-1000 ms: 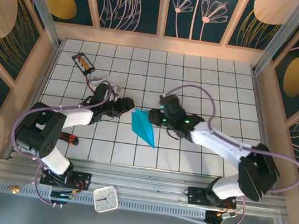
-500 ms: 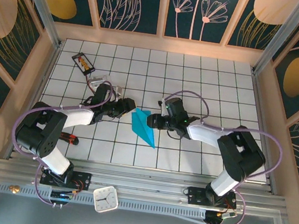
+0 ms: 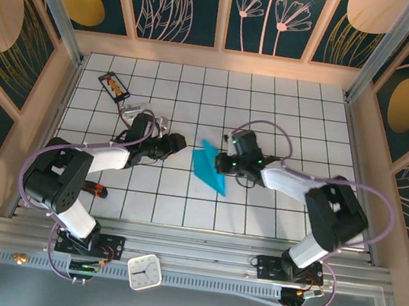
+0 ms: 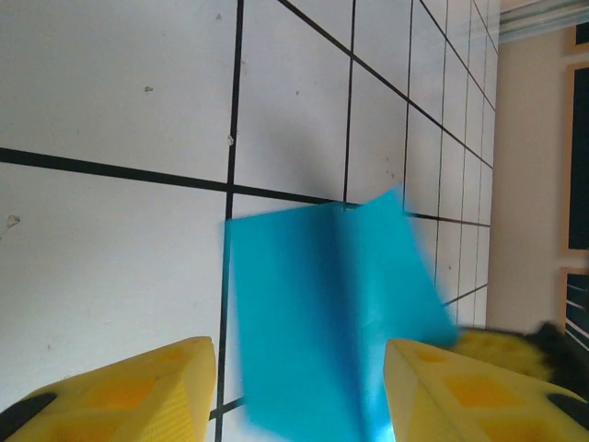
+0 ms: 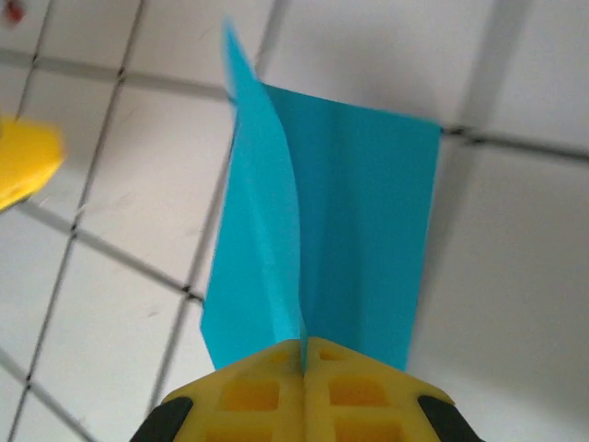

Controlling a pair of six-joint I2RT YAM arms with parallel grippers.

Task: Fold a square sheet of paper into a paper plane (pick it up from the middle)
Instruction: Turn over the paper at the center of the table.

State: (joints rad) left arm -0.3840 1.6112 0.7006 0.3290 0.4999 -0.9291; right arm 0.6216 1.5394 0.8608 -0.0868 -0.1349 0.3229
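Right, the right gripper (image 5: 304, 354) had its yellow fingers (image 5: 253, 391) pressed tight together on the paper plane (image 5: 350, 230), pinching it at the centre crease, with the teal wings spreading away from the claw above the white tiled table (image 5: 515, 304). From overhead, the plane (image 3: 210, 168) sat just left of that claw (image 3: 222, 163). The left gripper (image 3: 177, 143) stood half-parted and empty, near the plane's other side.

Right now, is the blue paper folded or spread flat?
Folded: the paper plane has a raised centre crease and a pointed shape, with its fold pinched in the shut right gripper.
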